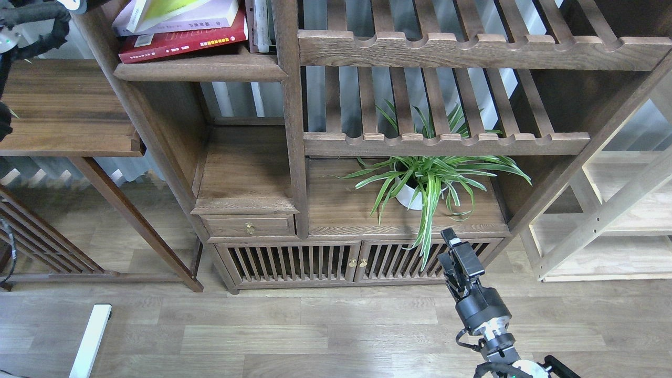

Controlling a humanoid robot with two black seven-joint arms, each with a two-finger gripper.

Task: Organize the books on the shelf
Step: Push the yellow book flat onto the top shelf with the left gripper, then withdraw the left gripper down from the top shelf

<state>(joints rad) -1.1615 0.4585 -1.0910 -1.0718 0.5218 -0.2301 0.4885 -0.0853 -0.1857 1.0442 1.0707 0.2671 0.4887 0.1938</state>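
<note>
Three books lie stacked on the shelf (pixel 202 68) at the top left. The dark red book (pixel 184 42) is at the bottom and the white-lavender one (pixel 205 22) rests on it. On top, the yellow-green book (pixel 163 8) lies tilted, partly cut off by the top edge. My left arm (pixel 31 23) runs up out of the top left corner and its gripper is out of view. My right gripper (pixel 455 247) hangs low in front of the cabinet doors, far from the books; its dark fingers cannot be told apart.
Thin upright books (pixel 260 23) stand against the post right of the stack. A potted spider plant (pixel 425 184) sits on the lower board, its leaves just above my right gripper. Slatted racks (pixel 446 50) fill the right side. A side table (pixel 68 105) stands at left.
</note>
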